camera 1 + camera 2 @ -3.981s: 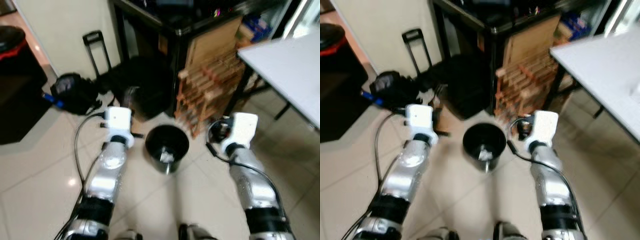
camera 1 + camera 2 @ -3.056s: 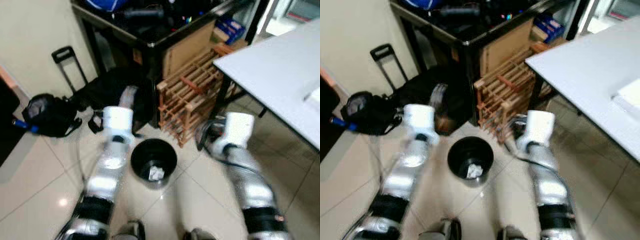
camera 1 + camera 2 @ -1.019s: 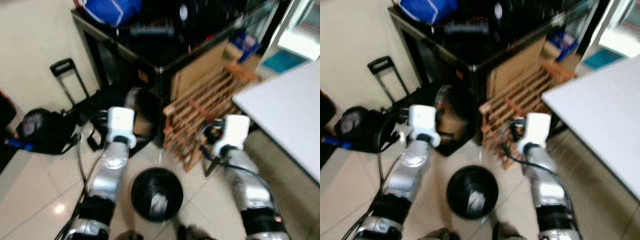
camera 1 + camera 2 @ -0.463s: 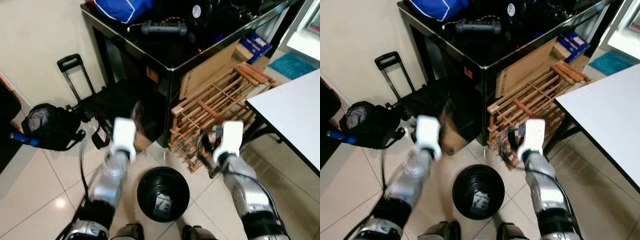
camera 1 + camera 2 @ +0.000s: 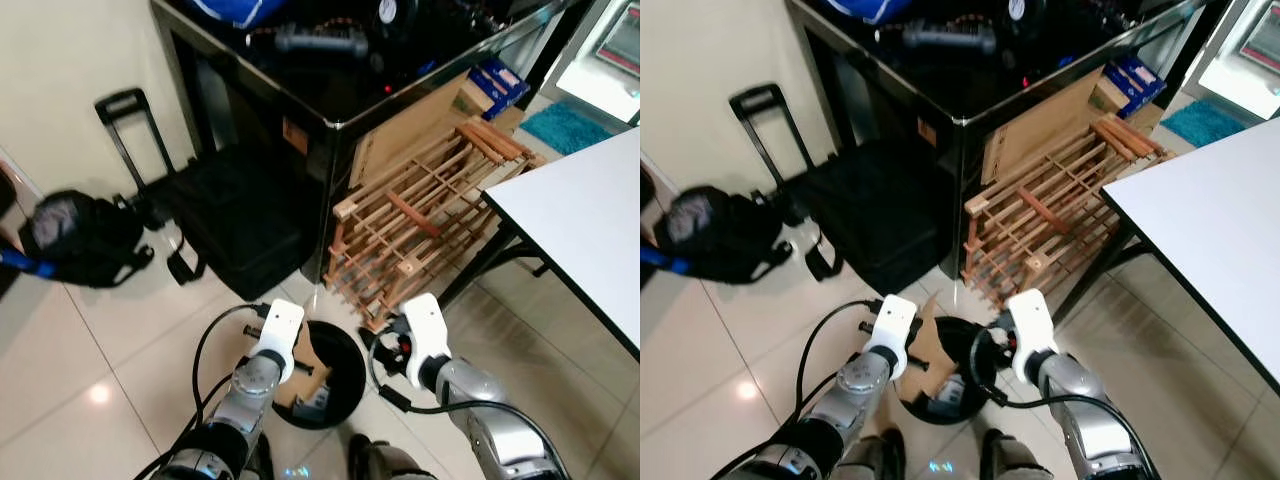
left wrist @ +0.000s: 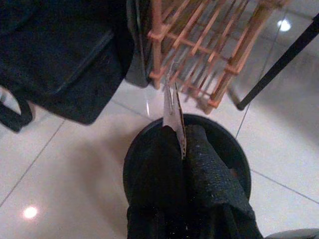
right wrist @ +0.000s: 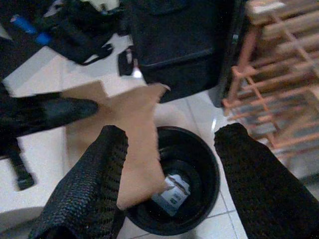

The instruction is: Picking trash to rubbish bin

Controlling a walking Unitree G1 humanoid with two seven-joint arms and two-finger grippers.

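A black rubbish bin (image 5: 975, 345) stands on the tiled floor just in front of my feet, with white crumpled trash (image 7: 172, 192) at its bottom. My left gripper (image 6: 180, 134) is shut on a flat piece of brown cardboard (image 7: 134, 129), held upright over the bin's left rim (image 6: 234, 159). The cardboard (image 5: 925, 342) partly dips into the bin. My right gripper (image 7: 172, 130) hangs open above the bin's right side, fingers wide apart and nothing between them.
A wooden rack (image 5: 420, 225) leans against a black glass-topped cabinet (image 5: 330, 90) right behind the bin. A black case (image 5: 235, 215) with a trolley handle (image 5: 120, 125) and a black backpack (image 5: 70, 240) lie to the left. A white table (image 5: 580, 220) is to the right.
The camera has tipped down and closer. Both arms have dropped a little further to the bin, bringing the cardboard in my left gripper over its rim.
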